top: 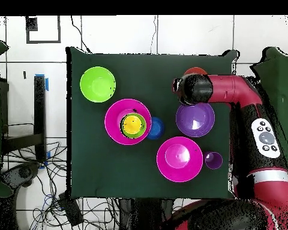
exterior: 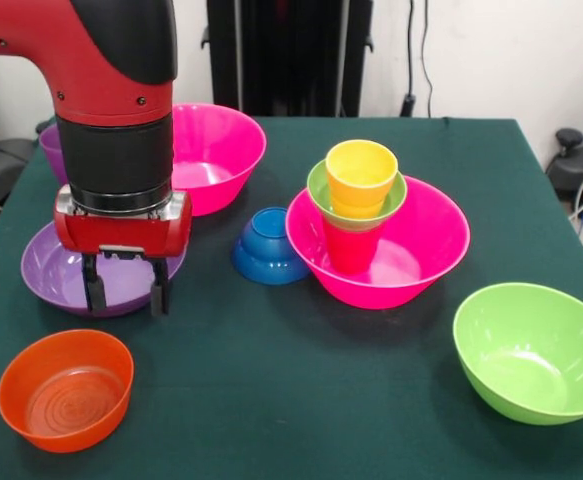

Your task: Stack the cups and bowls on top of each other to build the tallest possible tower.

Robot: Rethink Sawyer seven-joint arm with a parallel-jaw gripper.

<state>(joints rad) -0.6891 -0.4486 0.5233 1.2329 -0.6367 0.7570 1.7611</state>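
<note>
My gripper (exterior: pixel 126 288) is open and empty, with its fingers (exterior: pixel 94 290) hanging just above the near rim of the wide purple bowl (exterior: pixel 51 275). A hot pink bowl (exterior: pixel 421 255) holds a stack: a red cup (exterior: pixel 351 250), the small green bowl (exterior: pixel 316 195) on it, and the yellow-orange cup (exterior: pixel 361 175) on top. The small blue bowl (exterior: pixel 268 247) leans against that pink bowl's left side. The shallow orange bowl (exterior: pixel 66 388) is at the near left, the lime green bowl (exterior: pixel 531 350) at the near right. The second hot pink bowl (exterior: pixel 216 155) and the purple cup (exterior: pixel 49 148) are behind the arm.
In the overhead view the arm (top: pixel 218 90) covers the gripper and most of the orange bowl (top: pixel 195 71). The purple cup (top: pixel 213 160) stands beside the lone pink bowl (top: pixel 179 159). The green table (exterior: pixel 271 400) shows bare cloth at its near middle.
</note>
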